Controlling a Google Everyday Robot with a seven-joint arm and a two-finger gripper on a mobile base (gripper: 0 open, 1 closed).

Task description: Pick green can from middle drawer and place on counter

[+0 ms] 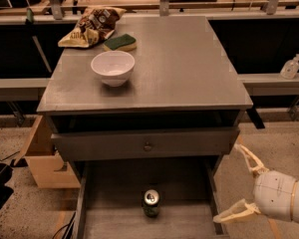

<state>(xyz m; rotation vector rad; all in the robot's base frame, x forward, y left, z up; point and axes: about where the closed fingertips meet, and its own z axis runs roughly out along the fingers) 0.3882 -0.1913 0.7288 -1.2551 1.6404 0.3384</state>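
The green can (151,203) stands upright in the pulled-out middle drawer (109,223), near the middle of its grey bottom, silver top showing. The counter (179,63) is the large grey cabinet top above it. My gripper (235,183) is at the lower right, outside the drawer's right wall, with its two pale fingers (249,161) spread wide apart and nothing between them. It is to the right of the can and does not touch it.
On the counter stand a white bowl (113,67), a green sponge (120,42) and a chip bag (92,26). A grey drawer front with a knob (147,146) overhangs the open drawer. A cardboard box (40,158) sits left; a clear pump bottle (290,67) right.
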